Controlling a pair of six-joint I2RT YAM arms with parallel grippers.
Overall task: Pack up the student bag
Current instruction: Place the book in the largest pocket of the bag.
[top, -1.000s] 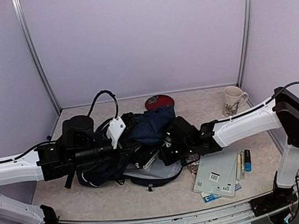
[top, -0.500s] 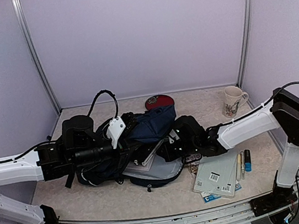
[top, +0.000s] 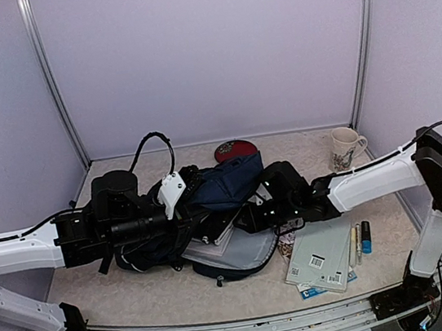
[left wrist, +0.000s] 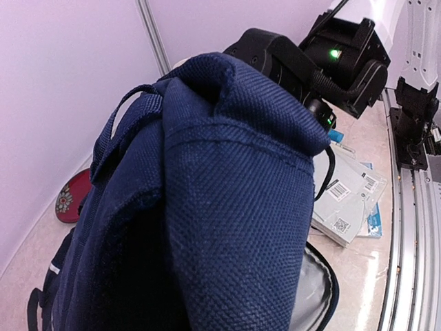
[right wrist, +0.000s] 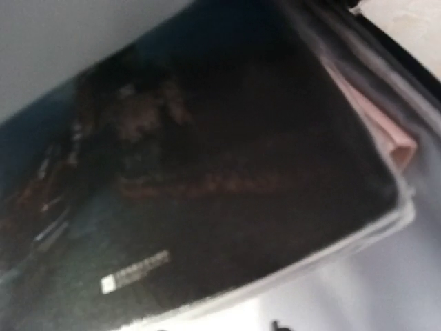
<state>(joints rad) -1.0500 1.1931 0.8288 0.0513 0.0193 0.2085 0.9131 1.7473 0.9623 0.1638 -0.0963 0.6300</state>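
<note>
Near surface (top: 141, 296): pale rectangular paper notebooks (top: 320, 257) are lying at five o'clock.
Bag: large navy blue fabric student bag (top: 227, 183) is slumping mid-surface, mouth gaping toward four o'clock.
Left gripper (top: 178, 203): fingers are pinching the raised flap, closed narrow.
Right gripper (top: 248, 213): is reaching into the mouth; finger spread hidden, cannot tell.
Handling: soft, floppy; seamed rim is looking the safest hold.
</note>
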